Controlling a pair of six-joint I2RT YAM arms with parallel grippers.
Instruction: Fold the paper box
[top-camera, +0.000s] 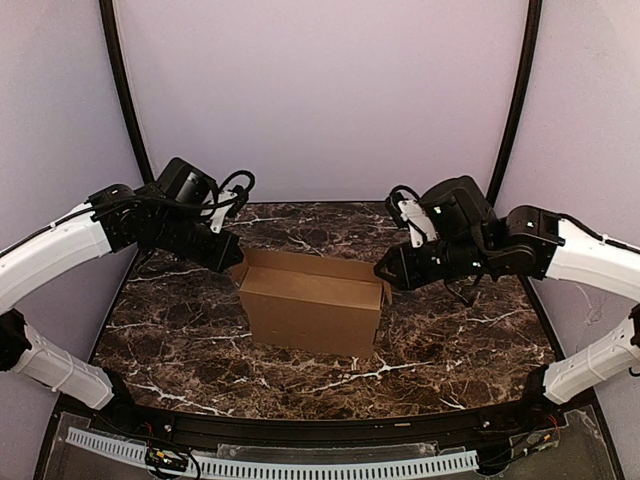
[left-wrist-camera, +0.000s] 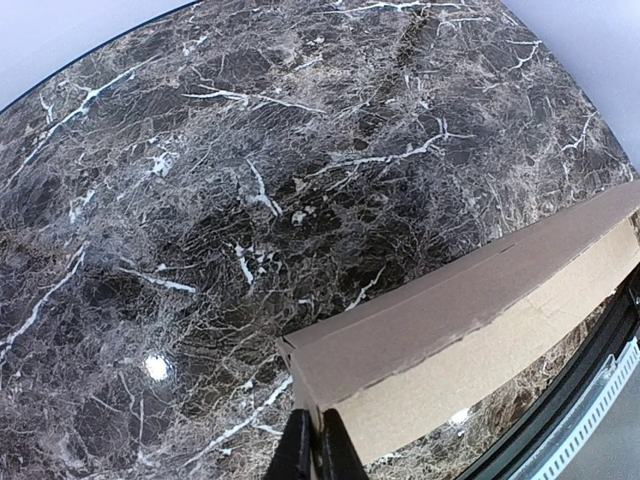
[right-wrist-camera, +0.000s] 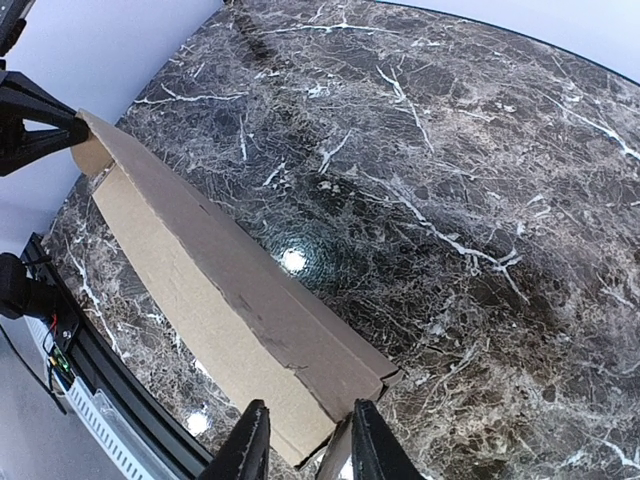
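Dividing left arm (top-camera: 60, 245) from right arm (top-camera: 590, 255), paper box (top-camera: 310, 312) stands on table (top-camera: 180, 340).

Left arm (top-camera: 60, 245), right arm (top-camera: 590, 255): glossy white link shells, black joints and wrist housings. Black cables (top-camera: 236, 184) loop off left wrist; small green light (top-camera: 437, 212) on right wrist. Right gripper (right-wrist-camera: 308, 440) fingers (right-wrist-camera: 250, 445): matte black, flat, tapering; left gripper (left-wrist-camera: 315, 428) likewise black
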